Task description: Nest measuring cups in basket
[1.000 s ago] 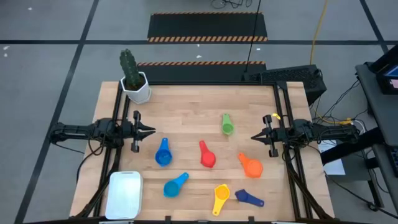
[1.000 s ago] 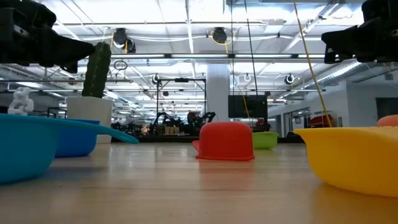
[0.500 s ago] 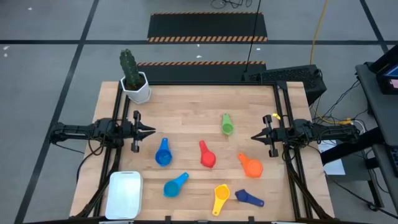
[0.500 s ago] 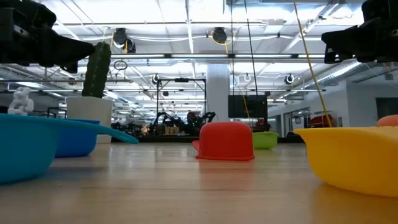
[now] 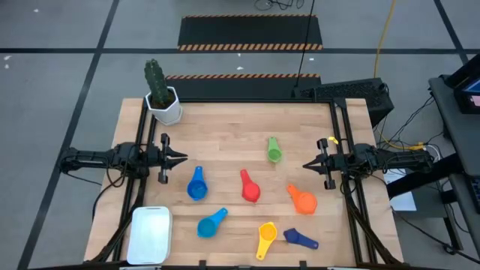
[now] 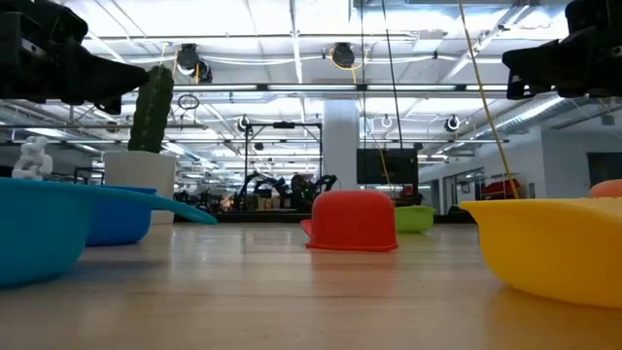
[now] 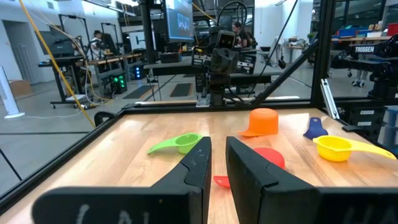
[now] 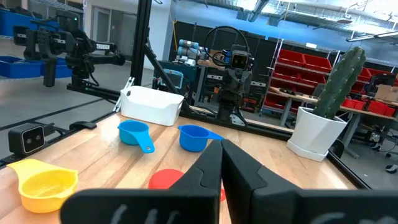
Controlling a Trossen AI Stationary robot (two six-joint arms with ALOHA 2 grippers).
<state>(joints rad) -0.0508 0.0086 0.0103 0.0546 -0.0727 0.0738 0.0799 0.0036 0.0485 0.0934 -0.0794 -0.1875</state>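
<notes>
Measuring cups (image 5: 248, 187) lie scattered across the table (image 5: 225, 127), well apart from the white basket (image 5: 150, 234) at its near-left corner. Left gripper (image 5: 182, 157), jaws slightly parted, and right gripper (image 5: 307, 165), clenched, hover empty at the table's sides. Likely hazards: a pinch on a short handle may tip or skid a cup; nesting out of size order would block later cups.

Overhead, table-level and two facing wrist views share the table (image 5: 225, 135).

"TROSSEN" on dark machine frame (image 7: 374, 48) in bkgd (rest illegible).
</notes>
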